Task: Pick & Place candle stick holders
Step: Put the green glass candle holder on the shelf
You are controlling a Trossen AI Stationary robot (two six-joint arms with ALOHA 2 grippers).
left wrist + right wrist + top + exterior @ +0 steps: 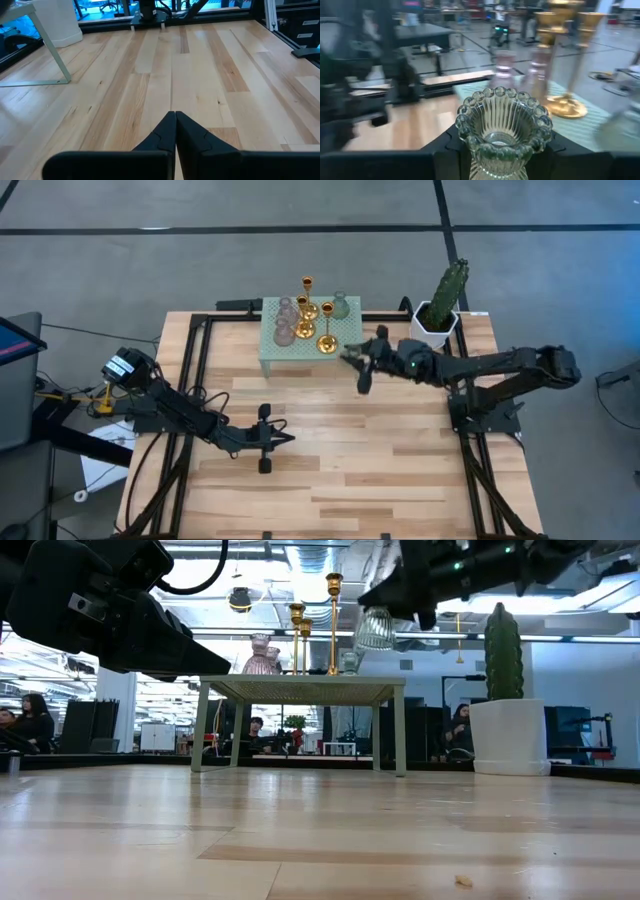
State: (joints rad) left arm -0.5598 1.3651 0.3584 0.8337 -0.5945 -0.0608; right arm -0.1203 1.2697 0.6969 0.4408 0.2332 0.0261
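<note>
One clear ribbed glass candle holder (503, 131), with a beaded rim, sits clamped in the right end effector (358, 360), held off the table (330, 480) just beside the front right corner of the mint green perforated stand (350, 332); the low view shows it (375, 628) hanging in the air above the stand's right end. Six more holders can be counted on the stand from above: three gold candlesticks (308, 285) with round bases and thin stems, two dusty pink bell-shaped ones (284, 332) at the left, and one sage green one (340, 305) toward the back right. They crowd together and partly overlap, so the count is approximate, and in the right wrist view the gold bases (564, 106) and pink pieces (536, 70) are blurred. A cactus (449, 285) in a white pot (433, 326) stands at the table's back right corner, well apart from the stand. The left end effector (265, 439) rests low near the table's middle front with its fingers (165, 135) pressed together and holding nothing. No readable writing or brand shows on any item. Seated people in the room beyond the table are too small to describe.
</note>
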